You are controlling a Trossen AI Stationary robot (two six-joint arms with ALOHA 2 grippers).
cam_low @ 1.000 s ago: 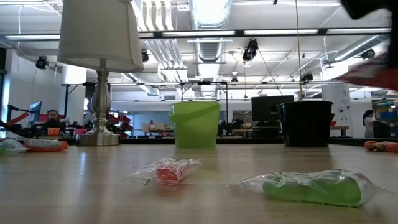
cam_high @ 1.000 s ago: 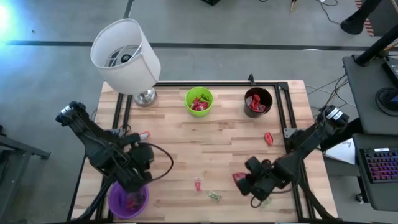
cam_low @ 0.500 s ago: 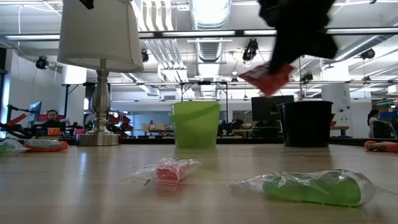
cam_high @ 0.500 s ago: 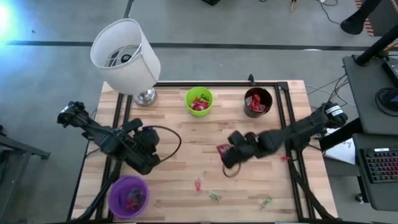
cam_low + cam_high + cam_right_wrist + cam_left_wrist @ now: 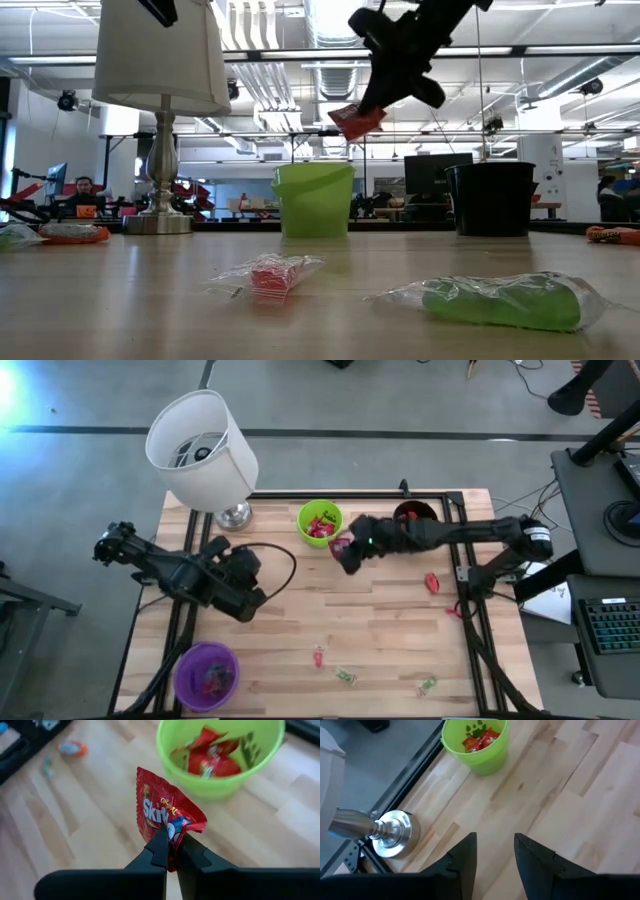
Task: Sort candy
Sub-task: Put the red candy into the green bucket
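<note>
My right gripper (image 5: 345,552) hangs just to the near right of the green cup (image 5: 320,522), shut on a red flat candy packet (image 5: 164,809). In the low view that packet (image 5: 356,120) hangs high above the green cup's rim (image 5: 313,168). The green cup holds several red packets (image 5: 210,757). My left gripper (image 5: 495,855) stands open with nothing between its fingers, above bare wood at the table's left middle (image 5: 248,600). Loose candy lies on the table: a red piece (image 5: 432,582), a small red one (image 5: 319,656), and two green ones (image 5: 345,676) (image 5: 428,684). My right gripper pinches one crumpled end of the red packet (image 5: 170,834) between its two fingertips (image 5: 161,845). The fingers slant downward from the table's right. The packet is lifted clear of the table and sticks out beyond the fingertips, beside the green cup.
A black cup (image 5: 415,523) with red candy stands at the far right, and a purple cup (image 5: 206,673) with candy at the near left. A lamp (image 5: 205,455) stands at the far left corner. An orange candy (image 5: 72,747) lies near the left side. A black frame rail (image 5: 455,540) borders the table.
My right gripper, still shut on the red packet, has swept from the near right corner up and across toward the far edge, as far as the green cup, and its wrist has rolled. My left gripper has moved from above the purple cup toward the table's far edge and middle, staying open.
</note>
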